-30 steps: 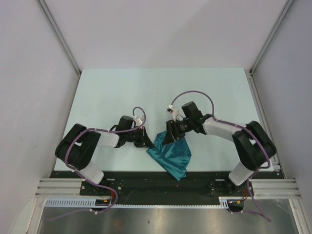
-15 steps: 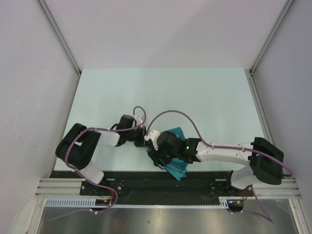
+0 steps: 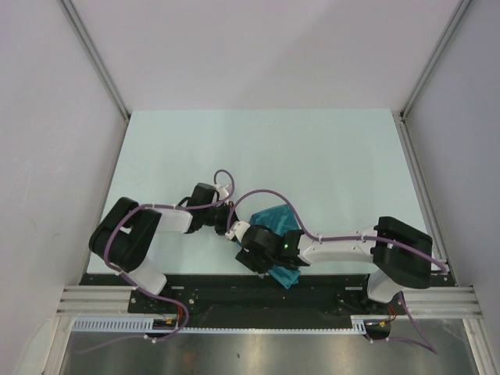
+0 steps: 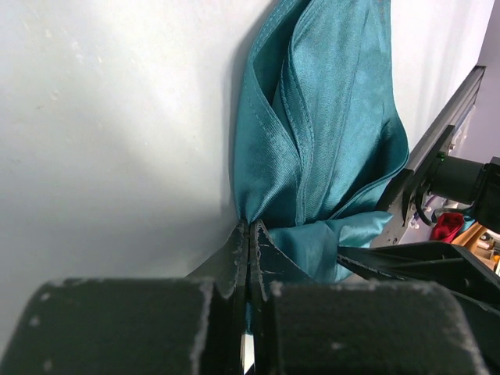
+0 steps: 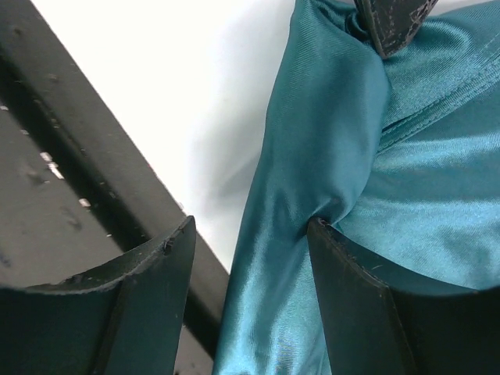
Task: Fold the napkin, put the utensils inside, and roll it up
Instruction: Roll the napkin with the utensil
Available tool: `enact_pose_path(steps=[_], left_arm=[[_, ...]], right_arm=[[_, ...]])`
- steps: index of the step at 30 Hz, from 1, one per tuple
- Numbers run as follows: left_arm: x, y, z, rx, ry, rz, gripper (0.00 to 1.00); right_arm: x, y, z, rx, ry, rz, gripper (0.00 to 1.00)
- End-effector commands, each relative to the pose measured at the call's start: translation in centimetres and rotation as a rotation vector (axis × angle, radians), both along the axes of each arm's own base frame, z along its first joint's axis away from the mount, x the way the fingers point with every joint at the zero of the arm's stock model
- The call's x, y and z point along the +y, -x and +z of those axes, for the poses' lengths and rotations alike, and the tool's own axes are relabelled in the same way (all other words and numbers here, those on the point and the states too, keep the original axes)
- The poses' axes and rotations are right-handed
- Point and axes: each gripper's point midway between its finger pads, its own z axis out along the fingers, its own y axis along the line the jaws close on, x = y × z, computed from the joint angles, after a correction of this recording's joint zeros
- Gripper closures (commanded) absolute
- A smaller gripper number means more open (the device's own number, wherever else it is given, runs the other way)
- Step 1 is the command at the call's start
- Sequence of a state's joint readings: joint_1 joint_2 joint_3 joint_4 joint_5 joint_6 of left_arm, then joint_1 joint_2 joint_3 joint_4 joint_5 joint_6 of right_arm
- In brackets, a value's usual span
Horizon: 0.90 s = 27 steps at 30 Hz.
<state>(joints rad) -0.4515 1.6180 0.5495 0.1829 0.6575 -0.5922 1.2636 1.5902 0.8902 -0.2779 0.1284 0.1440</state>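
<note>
The teal napkin (image 3: 277, 215) lies bunched near the table's front edge, with folds showing in the left wrist view (image 4: 328, 133). My left gripper (image 3: 232, 224) is shut on one corner of it (image 4: 248, 228), down at the table surface. My right gripper (image 3: 251, 254) is low over the cloth's near-left edge, pointing toward the left gripper. It is open (image 5: 250, 230) and straddles a rolled fold of the napkin (image 5: 320, 156). Its right fingertip (image 5: 328, 242) presses into the cloth, and its left fingertip (image 5: 176, 246) hangs free. The utensils are out of view.
The black mounting rail (image 3: 226, 285) runs along the near table edge, right beside the napkin's lower tip, and shows in the right wrist view (image 5: 62, 148). The pale table (image 3: 258, 148) stretches away behind both arms. Grey walls close in both sides.
My right arm shifted down and toward the near table edge and now lies low across the cloth. The napkin has bunched up. My left gripper keeps its hold in place.
</note>
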Motion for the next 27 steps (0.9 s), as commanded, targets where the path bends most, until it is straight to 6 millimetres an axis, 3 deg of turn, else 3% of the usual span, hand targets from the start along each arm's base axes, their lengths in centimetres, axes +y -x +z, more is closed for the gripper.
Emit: enact_pose_path(steps=[1,7,12,15,16,17,19,22,27], left_arm=[[-0.3,-0.6,0.4,-0.039,-0.007,-0.02,1.0],[-0.5,-0.6,0.7,-0.043,0.002,-0.025,1.0],[-0.8,-1.0,1.6,-0.071,0.03,-0.025,0.96],[-0.9,-1.7,2.4,-0.091,0.037,-0.003,0.76],[-0.7,-2.1,3.0,-0.112,0.041,0.01,0.59],[-0.4,-2.5,3.1,-0.121,0.028,0.028,0.52],[0.3,-3.2,4.0,-0.153,0.02,0.062,0.38],[1.7,-4.1,4.9,-0.221,-0.027,0.114,0.29],[2.5,-3.5,5.3,-0.272,-0.041,0.112,0.26]], right_arm=[[0.1,-1.3,-0.2,-0.053,0.02,-0.015,0.35],[-1.1,-1.7,-1.7,0.001,0.05,-0.031,0.37],[-1.9,-0.7,-3.3,0.097,0.066,-0.002,0.55],[-1.9,0.8,-3.9,0.178,0.059,0.043,0.69],[-1.9,1.3,-4.0,0.204,0.053,0.054,0.73],[-1.9,1.2,-4.0,0.233,0.036,0.052,0.8],[-1.5,2.5,-3.3,0.327,-0.029,0.091,0.83],[-0.9,3.2,-2.0,0.449,-0.118,0.135,0.86],[-0.6,2.6,0.3,0.64,-0.279,0.148,0.89]])
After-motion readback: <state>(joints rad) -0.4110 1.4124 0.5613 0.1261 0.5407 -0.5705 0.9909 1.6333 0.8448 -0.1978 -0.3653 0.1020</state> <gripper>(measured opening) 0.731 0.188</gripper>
